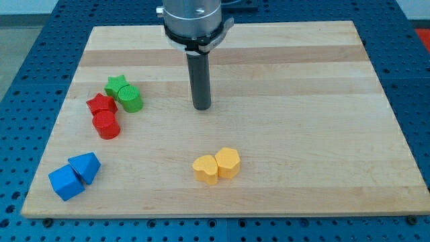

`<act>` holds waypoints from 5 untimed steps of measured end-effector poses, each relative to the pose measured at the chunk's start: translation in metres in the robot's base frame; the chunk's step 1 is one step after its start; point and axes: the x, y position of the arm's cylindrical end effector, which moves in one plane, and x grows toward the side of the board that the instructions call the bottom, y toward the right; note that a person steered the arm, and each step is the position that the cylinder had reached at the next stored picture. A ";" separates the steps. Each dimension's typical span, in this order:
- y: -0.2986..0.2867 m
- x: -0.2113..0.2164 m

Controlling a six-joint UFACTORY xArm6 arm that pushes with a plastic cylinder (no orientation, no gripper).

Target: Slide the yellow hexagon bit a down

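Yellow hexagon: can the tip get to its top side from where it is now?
Probably yes. My tip sits above the yellow hexagon, slightly toward the view's left, with only bare board between them. The yellow heart-like block touches the hexagon's left side, not its top.
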 end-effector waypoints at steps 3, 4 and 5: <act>-0.017 0.056; -0.013 0.099; -0.027 0.122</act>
